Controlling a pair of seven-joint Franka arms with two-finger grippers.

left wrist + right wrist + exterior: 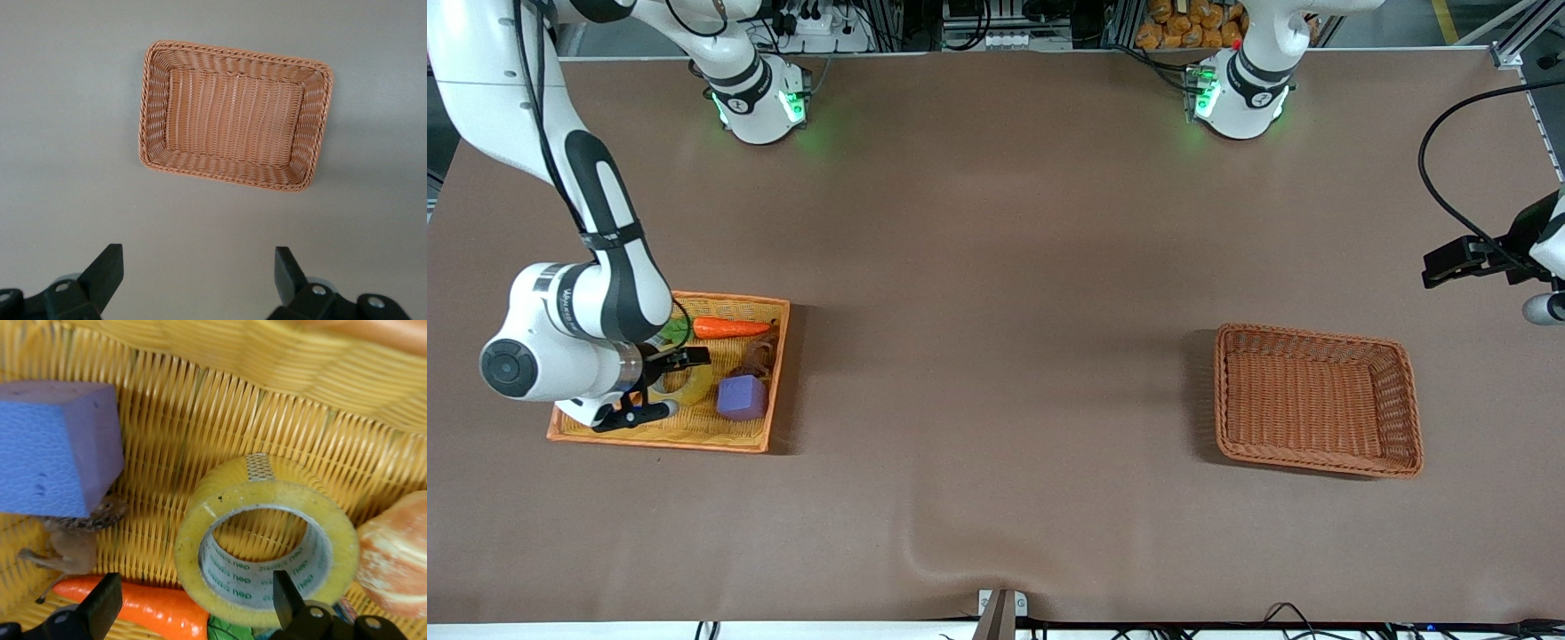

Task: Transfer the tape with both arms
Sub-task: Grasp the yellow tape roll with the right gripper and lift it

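The yellowish translucent tape ring lies in the orange wicker tray. The right gripper hovers released over it; the left gripper, released, waits above the brown wicker basket.

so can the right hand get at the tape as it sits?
Likely yes: the right hand hangs open right over the tape, which lies flat in the yellow basket, its top uncovered.
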